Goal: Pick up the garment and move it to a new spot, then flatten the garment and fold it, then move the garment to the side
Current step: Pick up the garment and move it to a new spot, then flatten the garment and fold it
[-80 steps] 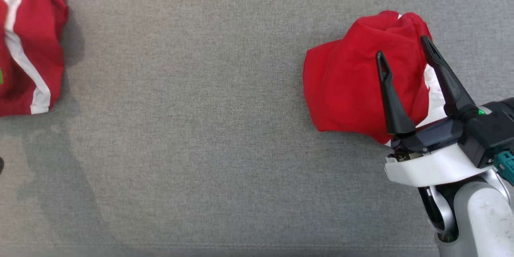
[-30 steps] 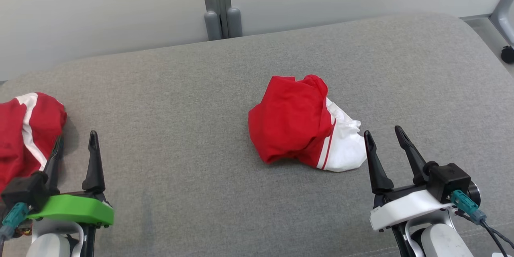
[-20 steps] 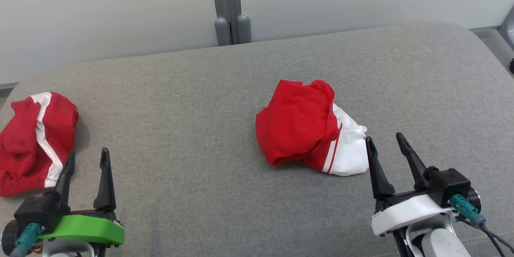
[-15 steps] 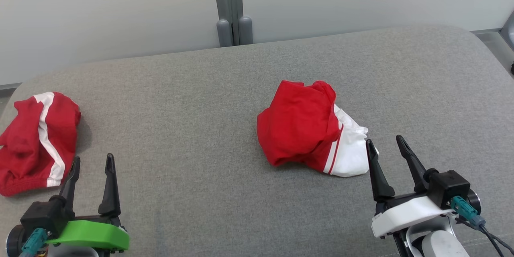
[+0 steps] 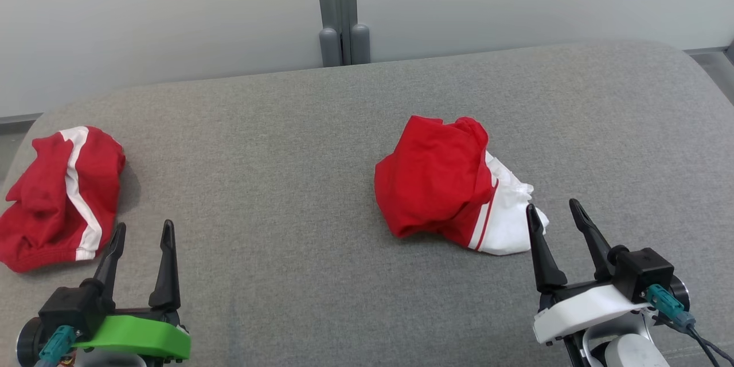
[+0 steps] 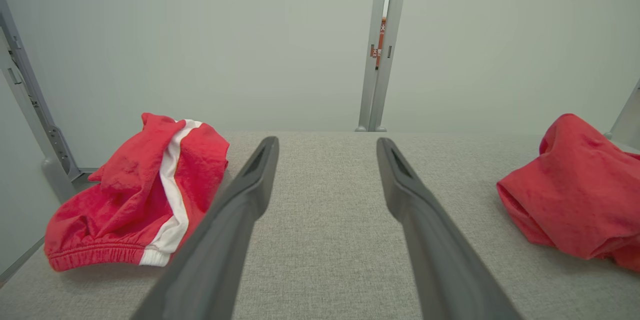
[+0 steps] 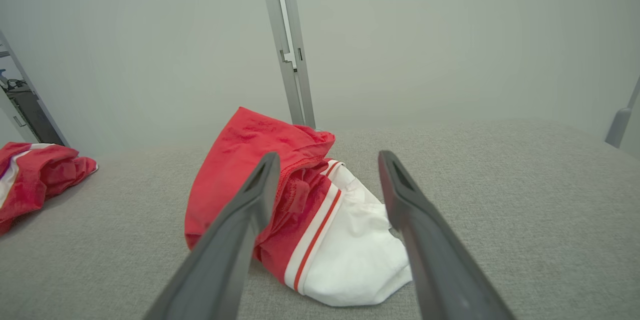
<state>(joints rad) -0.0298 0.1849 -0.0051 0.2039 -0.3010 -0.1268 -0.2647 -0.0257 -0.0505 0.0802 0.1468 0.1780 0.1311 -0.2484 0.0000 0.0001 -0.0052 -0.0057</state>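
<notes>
The garment point(image 5: 436, 183) lies crumpled on the grey cushion point(image 5: 275, 172), right of centre: a red bundle with a white part and red stripes on its near right side. My right gripper point(image 5: 551, 206) stands open just in front of that white part, with nothing between its fingers. In the right wrist view the garment point(image 7: 225, 170) sits beyond the open right gripper point(image 7: 328, 156), its white corner between the fingers' lines. My left gripper point(image 5: 143, 226) is open and empty at the lower left. In the left wrist view the left gripper point(image 6: 327, 142) points over bare cushion, the garment point(image 6: 575, 195) far right.
A second red garment with a white stripe point(image 5: 57, 195) lies bunched at the cushion's left end, left of my left gripper; it also appears as a red heap point(image 6: 135, 200) and a red heap point(image 7: 35, 170). A pale wall with a grey post point(image 5: 341, 11) stands behind the cushion.
Since the oldest frame the head camera has risen and my right gripper has drawn back from over the garment. Over the last second the picture only drifts; both grippers stay open, the garment lies still.
</notes>
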